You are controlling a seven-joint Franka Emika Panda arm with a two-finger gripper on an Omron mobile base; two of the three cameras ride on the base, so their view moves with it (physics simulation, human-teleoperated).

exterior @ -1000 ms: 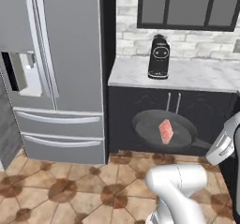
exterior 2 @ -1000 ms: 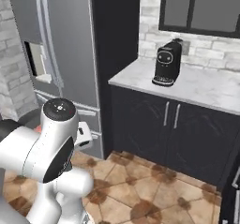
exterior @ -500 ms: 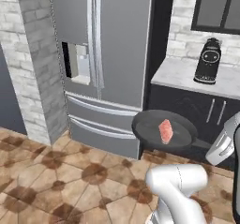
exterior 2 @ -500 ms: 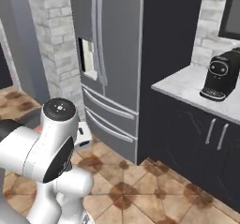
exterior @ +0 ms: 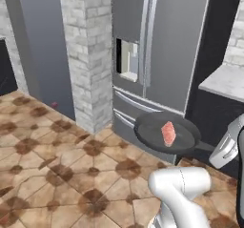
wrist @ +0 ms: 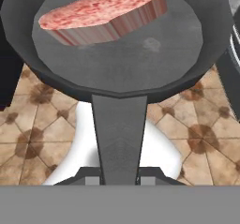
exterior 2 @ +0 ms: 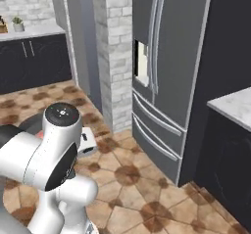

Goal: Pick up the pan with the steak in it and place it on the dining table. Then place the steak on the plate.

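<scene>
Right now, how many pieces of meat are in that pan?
1: a single steak lies in the pan, toward the side away from the handle. Nothing seems hidden; the pan's floor is fully in view.

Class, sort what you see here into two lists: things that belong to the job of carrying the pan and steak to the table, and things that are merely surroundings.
Belongs to the job:
- pan, held by its handle above the floor
- steak, lying in the pan
- gripper, shut on the pan's handle

Just surroundings:
- refrigerator
- brick pillar
- marble counter
- small potted plant
</scene>
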